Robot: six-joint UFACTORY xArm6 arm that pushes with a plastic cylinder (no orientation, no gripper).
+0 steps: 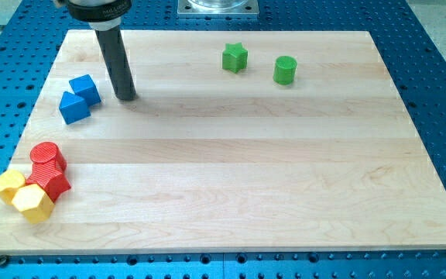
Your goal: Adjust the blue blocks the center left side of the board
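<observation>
Two blue blocks sit close together at the view's upper left of the wooden board (231, 155): a blue cube (85, 88) and, touching it on the lower left, a blue wedge-like block (73, 108). My tip (126, 97) rests on the board just to the right of the blue cube, a small gap apart from it. The dark rod rises from the tip toward the view's top left.
A green star (235, 57) and a green cylinder (285, 70) sit at the view's top, right of centre. At the lower left a red cylinder (48, 158), a red star-like block (52, 183), and two yellow blocks (9, 186) (33, 202) cluster together.
</observation>
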